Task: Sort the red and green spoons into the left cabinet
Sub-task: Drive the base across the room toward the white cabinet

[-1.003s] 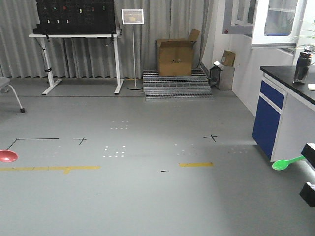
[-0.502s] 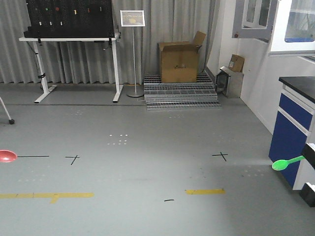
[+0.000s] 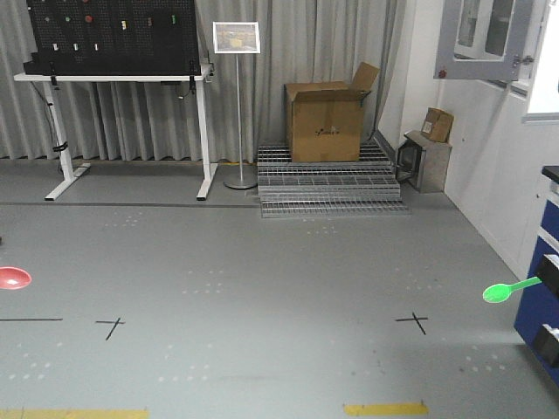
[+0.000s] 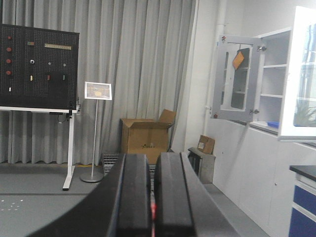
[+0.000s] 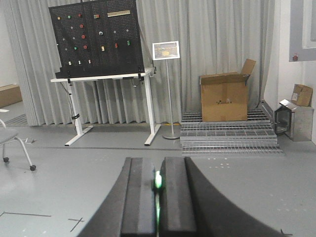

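Okay, front view first: you've got the red spoon (image 3: 13, 278) poking in from the left side and the green spoon (image 3: 505, 291) from the right. Both hang in the air over the bare grey floor (image 3: 279, 288), nowhere near a shelf. Only the red one's glossy oval bowl shows. The green one shows its bowl plus a thin straight handle running off the right side.

Left wrist view: the left gripper (image 4: 152, 197) is clamped tight, its two smooth black fingers pressed together with just a sliver of red plastic between them, so it's grasping the red spoon. Off to the right is the pale grey cabinet (image 4: 276, 81), door swung open, with flat shelves inside. That looks like your drop-off, and it's well apart from the gripper.

Right wrist view: the right gripper (image 5: 157, 190) is the same story, squeezed onto the green spoon, with a bright green line showing in the seam.

I'd call this the carry leg. Those handles are skinny, slick plastic pinched on a narrow strip, so they could pivot or slide if you jolt. Keep both grips closed, drive smooth, keep the bowls level, and square up to the open shelves before you reach in.
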